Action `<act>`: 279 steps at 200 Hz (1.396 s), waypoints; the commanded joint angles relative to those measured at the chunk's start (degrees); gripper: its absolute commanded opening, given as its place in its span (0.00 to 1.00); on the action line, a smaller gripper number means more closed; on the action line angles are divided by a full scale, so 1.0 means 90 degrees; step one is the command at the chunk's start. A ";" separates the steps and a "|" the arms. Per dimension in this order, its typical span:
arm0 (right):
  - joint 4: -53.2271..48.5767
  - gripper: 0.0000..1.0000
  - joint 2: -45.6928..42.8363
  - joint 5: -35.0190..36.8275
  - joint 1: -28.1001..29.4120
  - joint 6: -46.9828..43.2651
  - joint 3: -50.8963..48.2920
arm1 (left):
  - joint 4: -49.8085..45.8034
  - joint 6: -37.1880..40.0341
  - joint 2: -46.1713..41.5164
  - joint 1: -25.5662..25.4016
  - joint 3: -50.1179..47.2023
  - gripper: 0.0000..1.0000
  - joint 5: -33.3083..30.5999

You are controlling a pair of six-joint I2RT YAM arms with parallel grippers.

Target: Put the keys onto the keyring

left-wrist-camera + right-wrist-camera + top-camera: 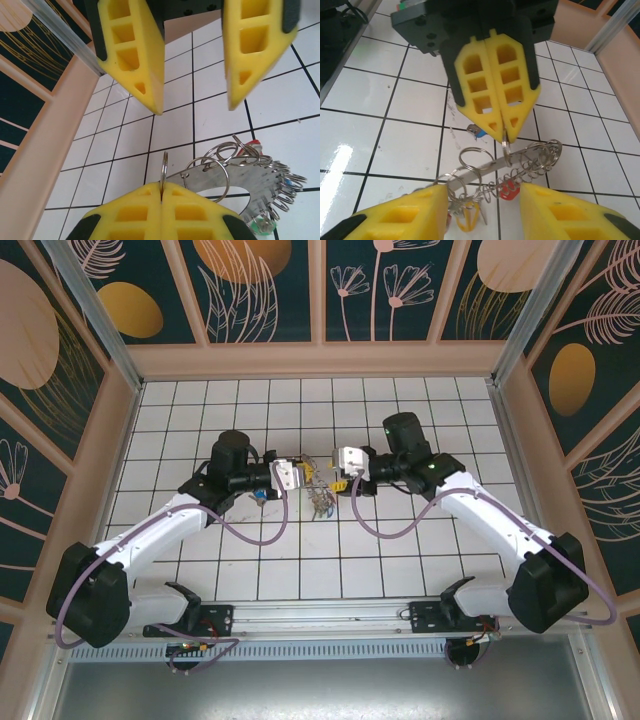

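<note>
Keyring [250, 184], its small loop [163, 167] in closed left pincer [161, 189]; right pincer [195, 105] parted.

Located the keyring [245, 180] between left gripper [162, 186] and right gripper [196, 110], over the tiled table [400, 540]. Noted the keys [507, 192] clustered against it, nearer the right gripper.

The left arm [165, 525] and right arm [485, 515] reach from the near edge toward the middle. Their elbows are spread and their wrists are turned to face each other, close together. The left gripper [162, 197] has its fingers pressed flat together, pinching a thin wire ring [163, 167]. The right gripper [482, 202], just opposite, stands with its fingers parted.
</note>
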 commanded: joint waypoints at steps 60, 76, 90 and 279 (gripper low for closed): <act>0.0375 0.34 0.0514 -0.0098 0.0169 0.0094 0.0433 | 0.0416 -0.0209 -0.0154 -0.0022 0.0030 0.00 0.0412; 0.0430 0.32 0.0551 -0.0027 0.0193 0.0071 0.0407 | 0.0531 -0.0309 -0.0154 -0.0023 -0.0001 0.00 0.0496; 0.0499 0.30 0.0543 0.0034 0.0205 0.0063 0.0358 | 0.0648 -0.0407 -0.0172 -0.0023 -0.0042 0.00 0.0565; 0.4462 0.00 -0.0463 -0.0400 0.0293 0.2120 -0.1574 | 0.0741 -0.0968 -0.0300 -0.0021 -0.0261 0.16 0.0265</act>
